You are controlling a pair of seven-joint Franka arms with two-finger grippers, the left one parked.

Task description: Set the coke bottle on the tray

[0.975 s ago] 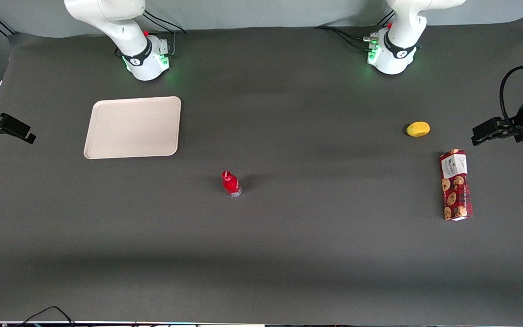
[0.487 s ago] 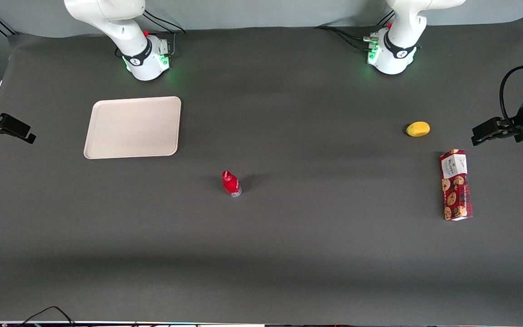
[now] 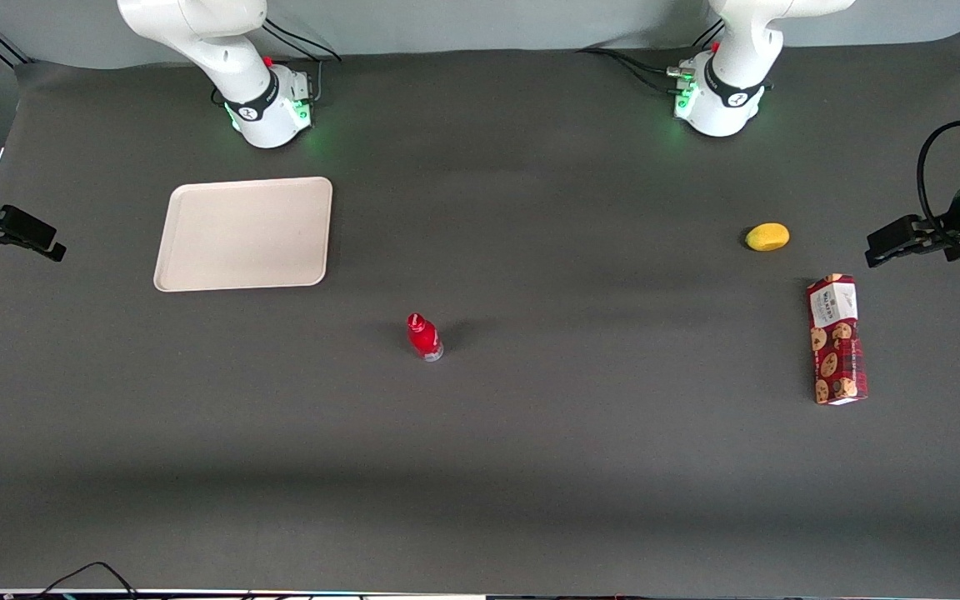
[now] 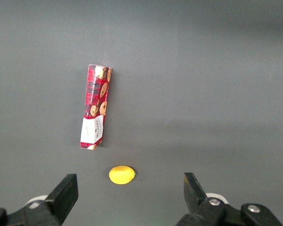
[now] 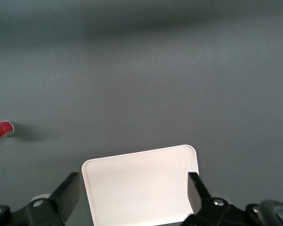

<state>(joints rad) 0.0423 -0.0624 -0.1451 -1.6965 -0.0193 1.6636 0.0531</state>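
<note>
The coke bottle (image 3: 424, 337) is small and red with a red cap and a grey base. It stands upright on the dark table near its middle, nearer to the front camera than the tray. It also shows in the right wrist view (image 5: 1, 130). The beige tray (image 3: 245, 234) lies flat and bare, toward the working arm's end. My right gripper (image 3: 30, 237) hangs at the table's edge, past the tray and well apart from the bottle. In the right wrist view the gripper (image 5: 133, 193) is open wide and empty, with the tray (image 5: 141, 183) between its fingers below.
A yellow lemon-like fruit (image 3: 767, 237) and a red cookie box (image 3: 837, 339) lie toward the parked arm's end; both show in the left wrist view, fruit (image 4: 121, 174) and box (image 4: 95, 113). The working arm's base (image 3: 272, 112) stands farther from the front camera than the tray.
My right gripper has stayed in place at the table's edge. The bottle, the tray and the other things have not moved.
</note>
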